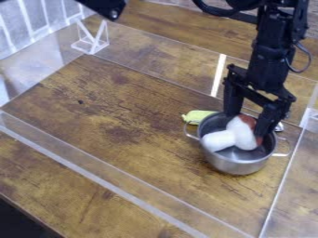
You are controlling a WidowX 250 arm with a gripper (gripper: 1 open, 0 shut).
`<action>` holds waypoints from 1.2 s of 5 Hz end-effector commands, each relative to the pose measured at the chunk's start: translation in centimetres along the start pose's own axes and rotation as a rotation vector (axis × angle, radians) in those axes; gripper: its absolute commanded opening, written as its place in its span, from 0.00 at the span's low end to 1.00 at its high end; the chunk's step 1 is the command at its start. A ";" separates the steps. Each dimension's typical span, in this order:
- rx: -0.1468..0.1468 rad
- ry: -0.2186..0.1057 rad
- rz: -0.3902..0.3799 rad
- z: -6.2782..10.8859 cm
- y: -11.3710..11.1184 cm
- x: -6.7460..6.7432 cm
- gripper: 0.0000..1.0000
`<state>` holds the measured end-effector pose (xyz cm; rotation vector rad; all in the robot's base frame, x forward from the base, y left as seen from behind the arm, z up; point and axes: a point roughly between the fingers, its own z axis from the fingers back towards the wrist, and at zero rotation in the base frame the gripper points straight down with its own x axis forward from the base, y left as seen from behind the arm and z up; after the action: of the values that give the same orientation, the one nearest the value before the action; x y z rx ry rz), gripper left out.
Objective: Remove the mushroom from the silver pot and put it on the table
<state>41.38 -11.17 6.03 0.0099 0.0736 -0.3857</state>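
The silver pot (236,158) sits on the table (112,102) near the right acrylic wall. The mushroom (233,137) lies tilted in it, its white stem sticking up over the rim and its reddish-brown cap at the upper right. My black gripper (252,119) points straight down over the pot. It stands open with one finger on each side of the mushroom's cap end, and I see no grip on it. The arm rises to the top right of the view.
A yellow-green oblong piece (199,117) lies on the wood just left of the pot. Clear acrylic walls (149,200) border the tabletop on all sides. A small clear stand (89,37) sits at the back left.
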 end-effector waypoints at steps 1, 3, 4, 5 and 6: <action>0.004 -0.063 0.019 2.0 1.9 0.3 1.00; -0.014 -0.049 -0.032 1.0 0.8 0.3 1.00; -0.026 -0.039 -0.055 0.7 0.1 0.4 1.00; -0.039 -0.027 -0.048 1.2 -0.3 0.8 1.00; -0.053 -0.018 -0.035 1.9 -0.6 1.2 1.00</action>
<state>42.06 -11.50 5.79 -0.0451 0.1241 -0.4005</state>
